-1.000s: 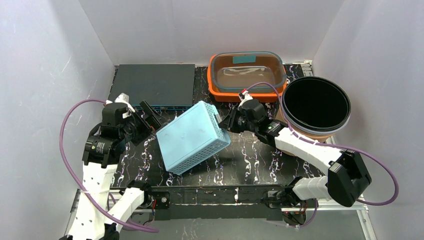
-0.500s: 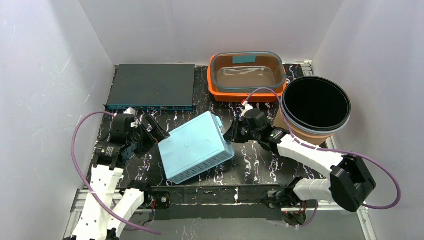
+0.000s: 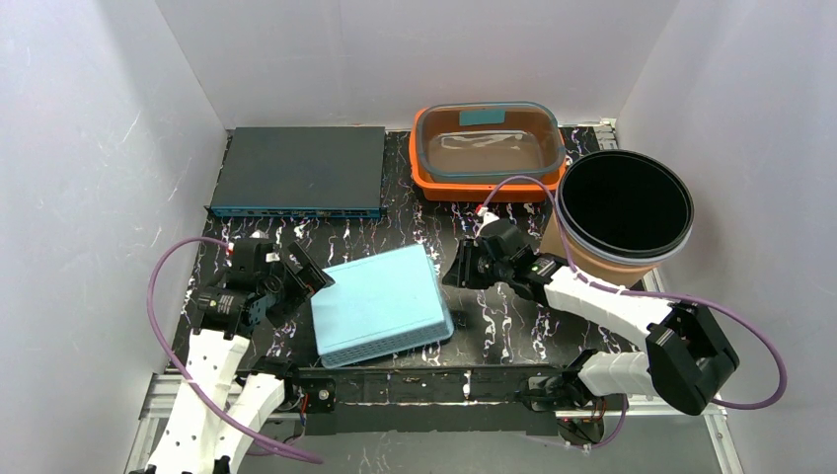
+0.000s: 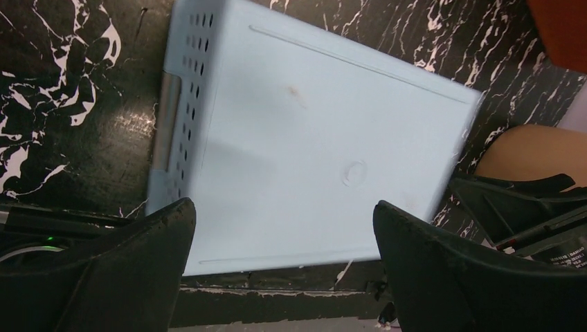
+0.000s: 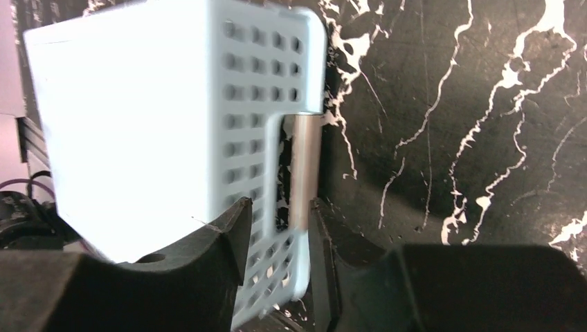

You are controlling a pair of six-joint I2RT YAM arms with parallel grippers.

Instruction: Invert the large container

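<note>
At the left end effector point(image 4: 282, 207), the two fingers are spread wide and hold nothing. The pale blue basket point(image 3: 375, 306) lies just beyond their tips, apart from them. The right end effector point(image 5: 278, 207) stands at the basket's opposite short end. Its fingers are a narrow gap apart, in line with the handle slot, and seem to pinch nothing. The basket rests on the black marbled counter point(image 3: 513, 326), near the front edge and between the two arms. Its solid base faces up and its perforated walls point down, so the turn appears complete.

Handling, as judged: thin moulded plastic, light and fairly stiff, with smooth flat faces likely to slip under the fingers. The short end walls offer the surest hold, at the handle slots or the rim, where a finger can hook an edge.

Farther out stand a flat dark box point(image 3: 296, 170), an orange dish point(image 3: 489, 148) and a round black tub point(image 3: 622, 207), all well apart from the basket.
</note>
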